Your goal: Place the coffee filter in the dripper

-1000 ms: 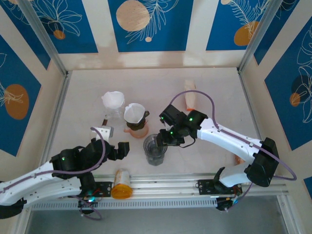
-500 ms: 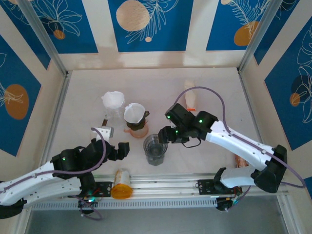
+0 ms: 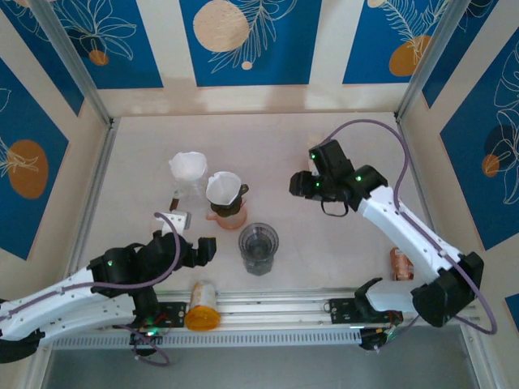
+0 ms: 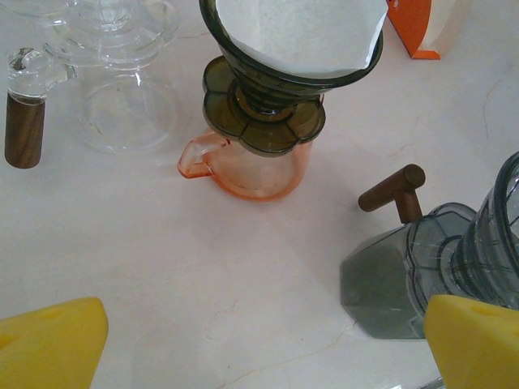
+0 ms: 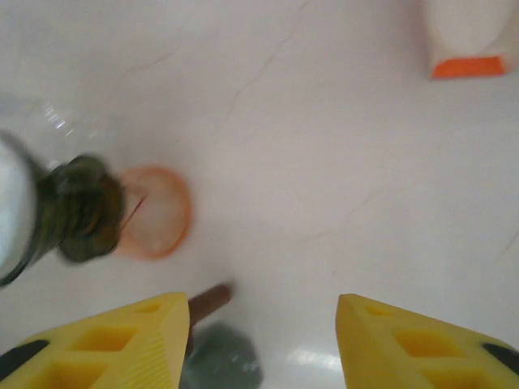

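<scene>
- coffee filter (image 4: 300,32) sits inside the dripper (image 4: 263,121);
- left claw (image 4: 263,336) just in front of the dripper, spread wide, empty;
- right claw (image 5: 261,316) well right of the dripper, released, holding nothing

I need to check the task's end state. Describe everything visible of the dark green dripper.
The dripper is a dark olive, translucent, plastic-looking cone with a scalloped, flower-shaped base flange. It stands upright on an orange-tinted clear server, whose handle points left in the left wrist view. A white paper filter sits inside the cone, its edge rising above the rim. Dripper and server stand together on the pale, marble-like table.
</scene>
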{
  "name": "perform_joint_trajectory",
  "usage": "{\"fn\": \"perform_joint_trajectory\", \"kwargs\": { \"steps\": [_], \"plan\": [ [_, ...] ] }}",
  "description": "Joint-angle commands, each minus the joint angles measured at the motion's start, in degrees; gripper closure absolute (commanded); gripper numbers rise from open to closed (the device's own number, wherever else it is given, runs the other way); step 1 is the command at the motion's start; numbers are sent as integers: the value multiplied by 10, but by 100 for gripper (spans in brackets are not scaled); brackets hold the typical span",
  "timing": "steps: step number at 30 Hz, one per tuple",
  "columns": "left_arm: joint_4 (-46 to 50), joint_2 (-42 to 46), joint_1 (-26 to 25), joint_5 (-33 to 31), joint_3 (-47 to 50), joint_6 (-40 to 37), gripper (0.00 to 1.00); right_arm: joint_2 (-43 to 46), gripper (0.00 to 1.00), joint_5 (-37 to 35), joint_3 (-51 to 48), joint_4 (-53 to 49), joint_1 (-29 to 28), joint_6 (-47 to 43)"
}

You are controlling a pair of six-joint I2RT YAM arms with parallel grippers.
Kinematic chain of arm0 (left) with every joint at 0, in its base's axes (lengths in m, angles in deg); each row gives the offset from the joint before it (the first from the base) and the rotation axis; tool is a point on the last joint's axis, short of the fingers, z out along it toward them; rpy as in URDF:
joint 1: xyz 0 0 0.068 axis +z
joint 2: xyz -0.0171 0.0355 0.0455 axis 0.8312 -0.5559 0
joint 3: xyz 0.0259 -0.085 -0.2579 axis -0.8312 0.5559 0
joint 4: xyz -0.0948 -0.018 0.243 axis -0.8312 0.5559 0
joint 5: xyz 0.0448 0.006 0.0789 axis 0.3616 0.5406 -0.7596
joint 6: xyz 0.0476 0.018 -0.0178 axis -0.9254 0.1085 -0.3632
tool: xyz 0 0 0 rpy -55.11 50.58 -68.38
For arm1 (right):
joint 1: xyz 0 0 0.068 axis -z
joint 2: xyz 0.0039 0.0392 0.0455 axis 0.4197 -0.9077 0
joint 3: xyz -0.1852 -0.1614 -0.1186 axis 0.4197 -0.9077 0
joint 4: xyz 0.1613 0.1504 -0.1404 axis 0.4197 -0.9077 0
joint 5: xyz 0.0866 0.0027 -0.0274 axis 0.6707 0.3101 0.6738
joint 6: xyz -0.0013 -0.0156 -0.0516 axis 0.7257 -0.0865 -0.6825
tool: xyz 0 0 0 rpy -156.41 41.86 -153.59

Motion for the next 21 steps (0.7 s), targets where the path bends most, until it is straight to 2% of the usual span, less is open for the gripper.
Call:
{"fn": "perform_joint_trajectory", "kwargs": {
  "steps": [1, 7, 12, 21],
  "plan": [
    [-13, -3, -4, 6, 4, 9, 0, -51, 52, -23, 24, 35, 47, -45],
    [-13, -5, -3, 8, 3, 10, 0, -171, 59, -47, 93, 52, 100, -76],
    [-12, -7, -3, 6, 3, 10, 0, -254, 61, -102, 163, 46, 107, -112],
    [-11, -12, -2, -1, 1, 4, 0, -342, 66, -92, 231, 52, 126, -60]
  ]
}}
